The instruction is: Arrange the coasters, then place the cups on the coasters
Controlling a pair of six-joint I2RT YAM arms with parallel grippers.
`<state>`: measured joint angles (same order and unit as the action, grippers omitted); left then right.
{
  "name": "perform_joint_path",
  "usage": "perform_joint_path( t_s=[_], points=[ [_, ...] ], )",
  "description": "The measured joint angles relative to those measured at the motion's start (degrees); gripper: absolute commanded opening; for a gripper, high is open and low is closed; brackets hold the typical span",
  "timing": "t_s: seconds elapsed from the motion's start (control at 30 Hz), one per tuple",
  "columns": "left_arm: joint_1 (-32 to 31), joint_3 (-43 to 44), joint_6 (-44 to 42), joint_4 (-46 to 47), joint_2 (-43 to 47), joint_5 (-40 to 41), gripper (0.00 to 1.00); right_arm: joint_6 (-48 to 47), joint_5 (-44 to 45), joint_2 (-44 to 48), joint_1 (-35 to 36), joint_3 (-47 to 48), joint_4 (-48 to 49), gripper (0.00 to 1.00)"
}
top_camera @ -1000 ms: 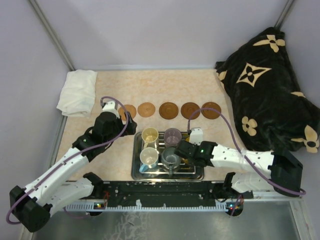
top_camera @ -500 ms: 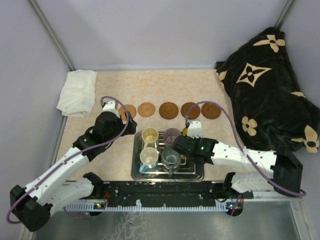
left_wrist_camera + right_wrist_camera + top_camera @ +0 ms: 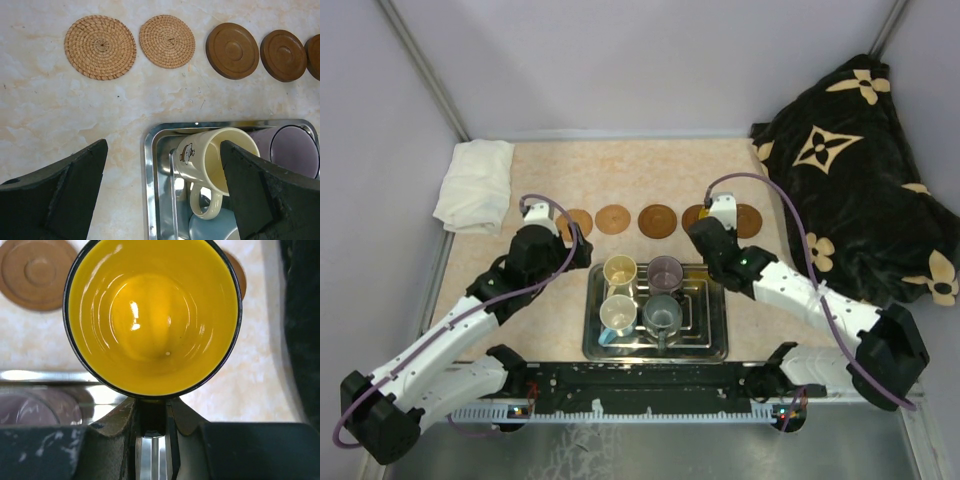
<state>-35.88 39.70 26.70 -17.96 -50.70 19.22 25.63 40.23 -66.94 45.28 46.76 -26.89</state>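
Observation:
Five coasters lie in a row beyond the tray [image 3: 710, 335]: two woven ones [image 3: 100, 47] [image 3: 167, 41] on the left and brown wooden ones [image 3: 232, 50] [image 3: 283, 55] to the right. The cream cup [image 3: 215, 160], the purple cup [image 3: 666, 271], the blue cup with white inside [image 3: 618, 314] and the grey cup [image 3: 662, 316] stand in the tray. My right gripper [image 3: 152, 412] is shut on the handle of the orange-yellow cup [image 3: 152, 315], held upright above the right part of the row, near the fourth coaster [image 3: 694, 216]. My left gripper [image 3: 164, 150] hangs open over the tray's far left corner, holding nothing.
A folded white cloth [image 3: 475, 185] lies at the far left. A dark blanket with cream flowers [image 3: 860, 160] is heaped along the right side, close to the last coaster [image 3: 748, 222]. Metal frame posts rise at both far corners.
My right gripper has lifted the orange-yellow cup out of the tray's right side and carried it away from me to the coaster row. The left arm has not moved.

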Motion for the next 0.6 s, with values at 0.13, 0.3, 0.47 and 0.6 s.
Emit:
perform_joint_path(
  t_s=[0.13,0.3,0.47,0.6],
  points=[
    [0.0,-0.8,0.0,0.6,0.0,0.5,0.99,-5.4,-2.5,-3.4,-5.9,2.5,5.7,0.00],
    [0.0,-1.3,0.0,1.6,0.0,1.6,1.00,-10.8,-5.6,-9.4,-13.3,4.2,12.3,0.00],
    [0.0,-1.3,-0.5,3.9,0.0,2.4,1.00,-14.7,-7.9,-15.8,-18.5,5.6,17.3,0.00],
    [0.0,-1.3,-1.4,5.6,-1.3,2.8,0.99,-16.7,-9.7,-19.3,-21.4,6.3,20.3,0.00]
  ],
)
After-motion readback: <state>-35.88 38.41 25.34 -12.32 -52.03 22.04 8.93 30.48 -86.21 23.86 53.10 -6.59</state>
